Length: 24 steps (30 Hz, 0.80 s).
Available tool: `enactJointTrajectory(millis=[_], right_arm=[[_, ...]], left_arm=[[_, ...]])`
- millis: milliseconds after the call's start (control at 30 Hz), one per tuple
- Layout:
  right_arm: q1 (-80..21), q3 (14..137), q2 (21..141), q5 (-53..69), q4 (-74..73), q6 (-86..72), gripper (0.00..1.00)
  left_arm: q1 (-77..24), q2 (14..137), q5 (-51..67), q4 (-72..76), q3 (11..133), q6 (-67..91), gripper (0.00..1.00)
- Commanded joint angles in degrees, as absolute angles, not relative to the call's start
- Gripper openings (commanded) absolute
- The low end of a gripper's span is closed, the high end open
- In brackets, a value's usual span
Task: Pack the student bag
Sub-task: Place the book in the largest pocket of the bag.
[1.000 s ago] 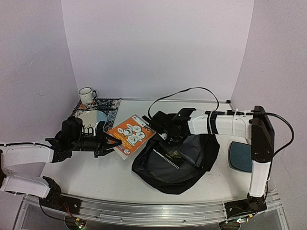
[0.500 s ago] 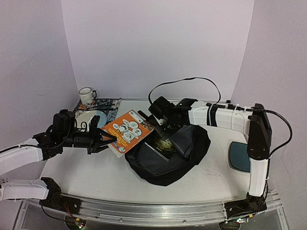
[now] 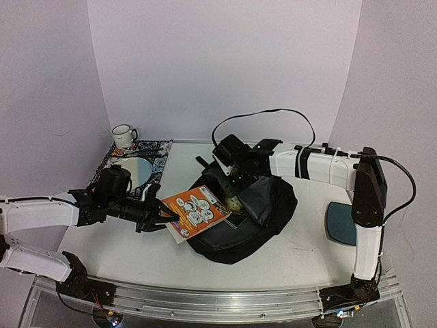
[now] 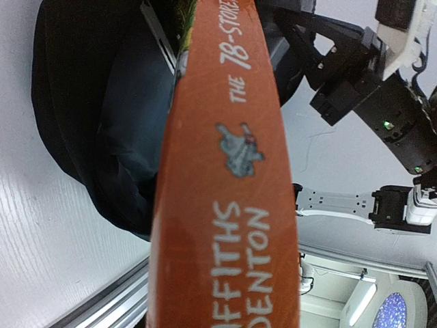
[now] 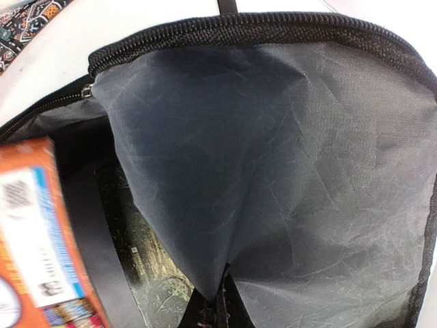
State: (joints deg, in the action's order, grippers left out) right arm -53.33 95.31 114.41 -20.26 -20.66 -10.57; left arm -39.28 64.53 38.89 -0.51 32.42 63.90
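The student bag lies central on the table: your right gripper, clenched on its grey lining, holds the mouth open so your left gripper, grasping the orange book, can slide it in.

The student bag is black, its lining grey. The book is orange with white lettering (small cartoon figures dot its cover). The mug is white, the mat dark and busily patterned, the pad dark teal.
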Motion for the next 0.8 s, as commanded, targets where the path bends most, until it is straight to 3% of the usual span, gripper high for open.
enactJointTrajectory(millis=[0,400,767], right_arm=[[-53.52,97.37,112.17,-17.97,-16.15,-11.17,0.00],[-53.51,93.27,108.49,-16.11,-13.26,-11.43,0.00],[-53.53,91.64,106.78,-12.18,-10.95,-11.77,0.00]], left_arm=[[-39.95,67.44,38.48,9.56,36.23,63.15,0.00],[-42.49,77.20,37.89,15.71,43.59,63.91,0.00],[-42.71,83.99,32.73,18.37,43.25,67.82,0.00]])
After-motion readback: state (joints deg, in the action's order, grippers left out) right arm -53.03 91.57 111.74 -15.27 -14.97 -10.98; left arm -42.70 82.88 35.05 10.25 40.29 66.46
